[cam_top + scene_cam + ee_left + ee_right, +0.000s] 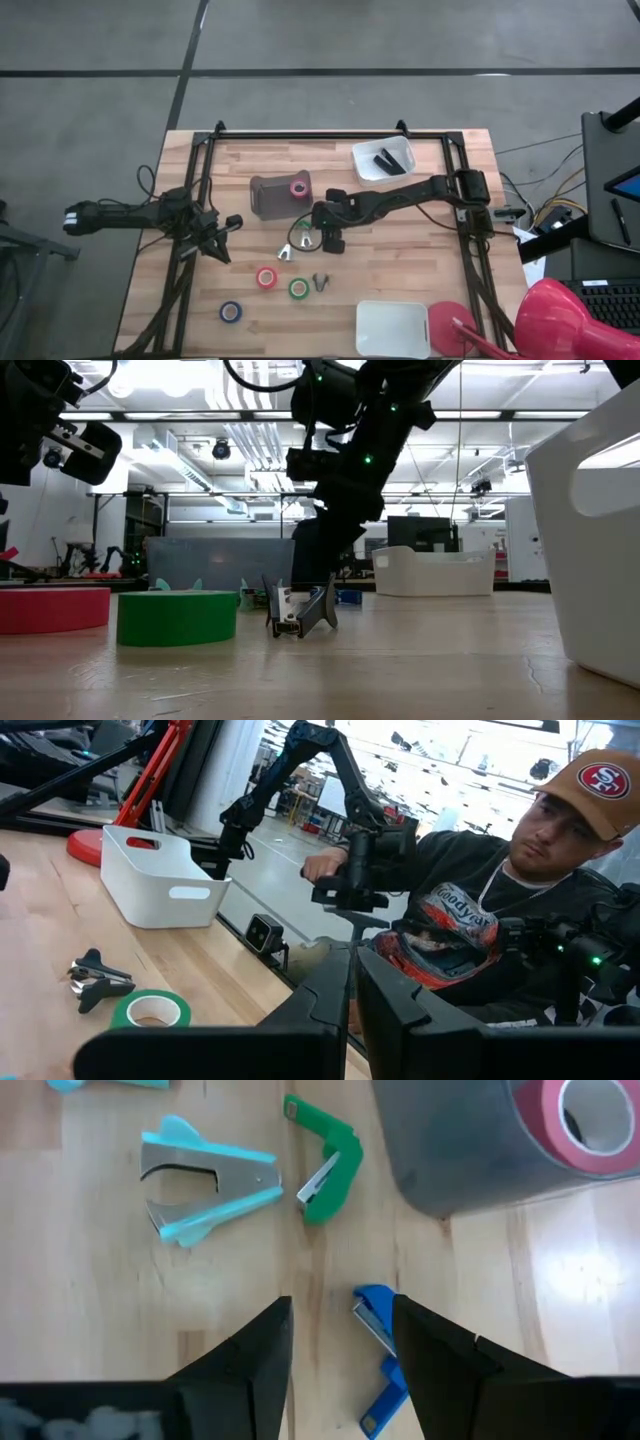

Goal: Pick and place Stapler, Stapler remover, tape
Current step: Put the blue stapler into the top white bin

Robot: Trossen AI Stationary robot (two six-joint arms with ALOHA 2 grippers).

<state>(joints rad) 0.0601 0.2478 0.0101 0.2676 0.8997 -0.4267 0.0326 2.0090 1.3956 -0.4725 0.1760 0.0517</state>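
My right gripper [340, 1330] is open and points down at the table's middle [325, 238]. A small blue stapler [378, 1342] lies on the table between its fingers, close to one finger. I cannot tell whether it touches. A green stapler [325, 1165] and a teal staple remover [205, 1180] lie just beyond. A pink tape roll [298, 188] sits in a grey container [270, 198]. Red tape [266, 277], green tape [299, 288], blue tape [231, 312] and a black staple remover [321, 282] lie toward the near edge. My left gripper [224, 232] is shut, empty, raised at the left.
A white bin [385, 158] with dark items stands at the far right, and another white bin [393, 328] at the near edge beside a red object [450, 325]. A black frame [200, 190] runs along the table's sides. A person [480, 920] sits beyond the near edge.
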